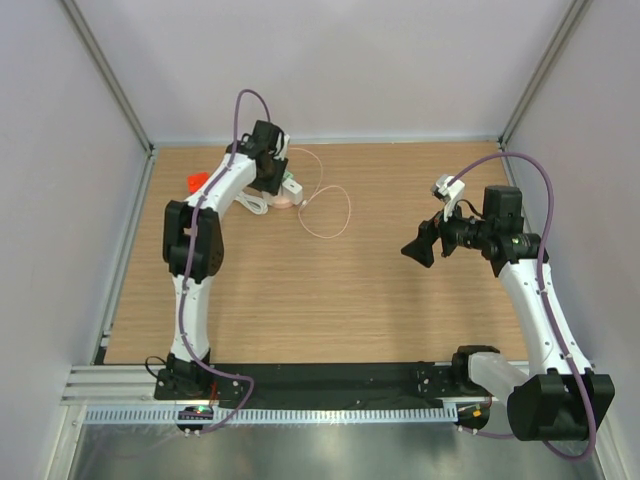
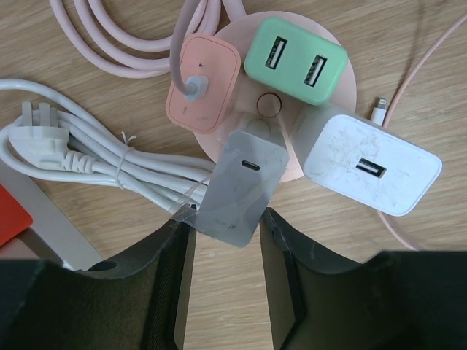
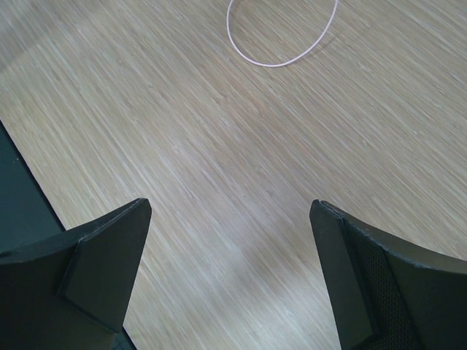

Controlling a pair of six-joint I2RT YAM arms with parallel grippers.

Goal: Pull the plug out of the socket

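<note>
Grey flat rectangular charger plug [image 2: 241, 186] | between left gripper [image 2: 226, 222] fingers, which are partly open around its near end | long axis points ahead into round pink socket hub [image 2: 337, 93] | right gripper [image 3: 230, 210] fingers spread, well apart.

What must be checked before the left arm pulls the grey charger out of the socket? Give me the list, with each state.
1. Left gripper closed on the grey charger: not ok, its fingers are partly open.
2. Depth of grip: not ok, only the charger's near end sits between the fingers.
3. Pink charger and white charger untouched: ok.
4. White cable beside the left finger, free of it: cannot tell.
5. Socket held down: not ok, the right gripper is open and far from it.
</note>
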